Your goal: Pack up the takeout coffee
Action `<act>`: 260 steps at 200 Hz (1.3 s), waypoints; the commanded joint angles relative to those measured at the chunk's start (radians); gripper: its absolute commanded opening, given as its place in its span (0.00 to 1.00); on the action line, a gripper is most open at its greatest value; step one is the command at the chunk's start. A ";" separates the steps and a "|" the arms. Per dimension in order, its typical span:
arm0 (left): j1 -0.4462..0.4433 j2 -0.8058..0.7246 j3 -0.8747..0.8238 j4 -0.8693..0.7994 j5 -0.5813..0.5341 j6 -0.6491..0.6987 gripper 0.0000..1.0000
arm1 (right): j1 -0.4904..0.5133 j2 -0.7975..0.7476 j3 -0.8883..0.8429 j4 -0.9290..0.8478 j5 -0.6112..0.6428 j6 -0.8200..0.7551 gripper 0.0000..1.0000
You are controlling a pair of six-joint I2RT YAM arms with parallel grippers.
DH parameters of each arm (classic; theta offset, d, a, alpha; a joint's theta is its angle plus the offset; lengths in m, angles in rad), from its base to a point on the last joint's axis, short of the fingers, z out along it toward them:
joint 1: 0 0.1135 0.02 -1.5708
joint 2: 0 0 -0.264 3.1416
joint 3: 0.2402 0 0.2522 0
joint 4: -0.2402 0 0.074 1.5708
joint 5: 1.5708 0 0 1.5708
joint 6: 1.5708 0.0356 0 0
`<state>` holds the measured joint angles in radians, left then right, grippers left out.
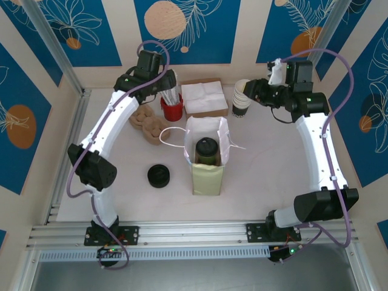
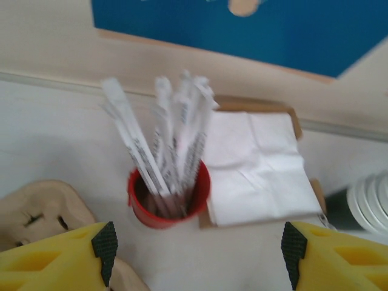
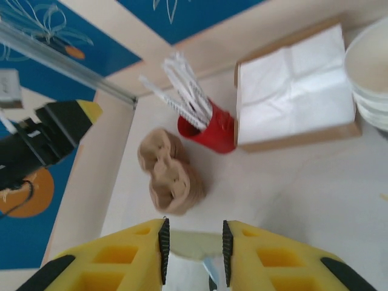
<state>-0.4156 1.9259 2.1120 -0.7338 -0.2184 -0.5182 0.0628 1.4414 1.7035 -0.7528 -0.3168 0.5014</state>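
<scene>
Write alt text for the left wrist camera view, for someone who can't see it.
A red cup of paper-wrapped straws stands just beyond the open left gripper. A cardboard tray of white napkins lies to its right; pulp cup carriers sit at lower left.

Top view looks steeply down from above and behind onto the whole desk (image 1: 260, 176); both wrist views sit close, angled down from opposite sides, sharing the red cup (image 2: 168, 203) and napkins (image 2: 257, 163).
</scene>
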 commanded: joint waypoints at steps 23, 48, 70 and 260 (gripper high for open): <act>0.074 0.107 0.005 0.143 0.038 -0.007 0.66 | 0.000 0.046 0.043 0.102 -0.038 0.077 0.32; 0.082 0.155 0.028 0.181 0.072 0.013 0.60 | 0.005 0.057 0.037 0.090 -0.061 0.100 0.32; 0.084 0.210 0.078 0.183 0.091 0.021 0.54 | 0.006 0.060 0.027 0.056 -0.074 0.097 0.32; 0.084 0.443 0.351 0.093 0.024 0.025 0.49 | -0.018 0.025 -0.050 0.050 -0.103 0.056 0.31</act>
<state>-0.3374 2.3333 2.4325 -0.6155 -0.1776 -0.5026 0.0505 1.4738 1.6634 -0.7029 -0.3847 0.5755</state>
